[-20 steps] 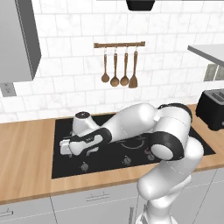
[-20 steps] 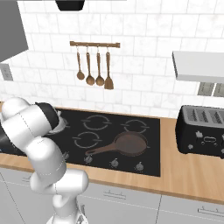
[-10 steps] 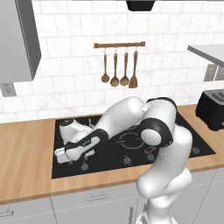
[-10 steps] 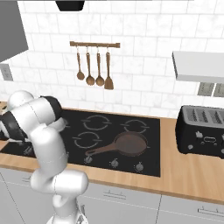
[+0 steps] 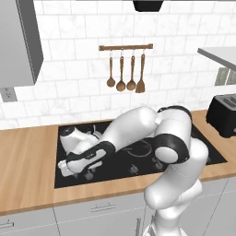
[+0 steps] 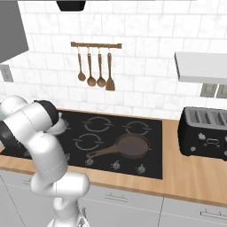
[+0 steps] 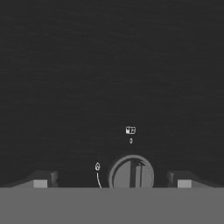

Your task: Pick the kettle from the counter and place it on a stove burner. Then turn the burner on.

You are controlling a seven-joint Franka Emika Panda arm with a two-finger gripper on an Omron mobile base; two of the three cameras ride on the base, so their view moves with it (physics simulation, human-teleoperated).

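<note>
The silver-grey kettle [image 5: 73,139] stands on the left side of the black stove [image 5: 138,161], its rounded side also peeking out behind my arm [image 6: 59,127]. My gripper [image 5: 67,168] is low at the stove's front left corner, in front of the kettle and apart from it. In the hand view the gripper [image 7: 111,181] is open, and a round burner knob [image 7: 131,174] lies between its left fingertip [image 7: 41,181] and its right one. A small flame mark and an arc sit beside the knob. The wood-grain counter [image 5: 27,156] runs on both sides of the stove.
A dark brown frying pan [image 6: 128,146] rests on the front right burner, handle pointing left. More knobs [image 6: 116,165] line the stove's front edge. A black toaster [image 6: 206,133] stands on the counter at the right. Wooden utensils [image 5: 124,69] hang on the tiled wall.
My arm has shifted only slightly, down and toward the stove's front left edge. The kettle stays on the stove.
</note>
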